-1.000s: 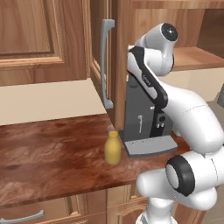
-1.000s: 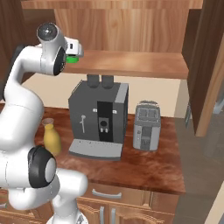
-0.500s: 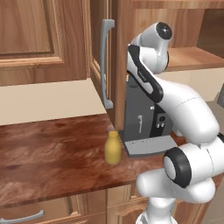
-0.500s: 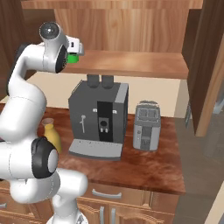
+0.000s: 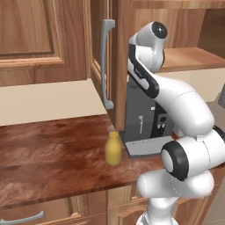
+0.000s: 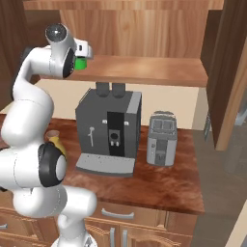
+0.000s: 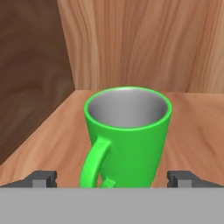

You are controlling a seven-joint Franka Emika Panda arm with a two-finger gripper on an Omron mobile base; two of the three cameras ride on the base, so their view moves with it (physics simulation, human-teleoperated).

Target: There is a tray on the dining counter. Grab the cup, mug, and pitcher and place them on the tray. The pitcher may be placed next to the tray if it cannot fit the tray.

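A bright green mug (image 7: 129, 135) with a pale grey inside stands upright on a wooden cabinet shelf (image 7: 197, 131), its loop handle turned toward the camera and slightly left. My gripper (image 7: 113, 177) is open, one fingertip (image 7: 41, 177) on each side of the mug's base, neither touching it. From the right base view the mug (image 6: 81, 63) peeks out just beyond the raised hand. The mustard-yellow pitcher (image 5: 113, 148) stands on the lower wood counter beside the coffee machine. The tray, the cup and the dining counter are out of view.
A grey coffee machine (image 6: 108, 130) and a toaster (image 6: 161, 139) sit on the counter under the shelf (image 6: 144, 70). An open cabinet door with a long grey handle (image 5: 105, 61) hangs left of the arm. The cabinet's side wall (image 7: 30, 65) stands close to the mug's left.
The hand has pushed a little farther into the shelf toward the mug, and the arm's lower links have shifted. The jaws stay open.
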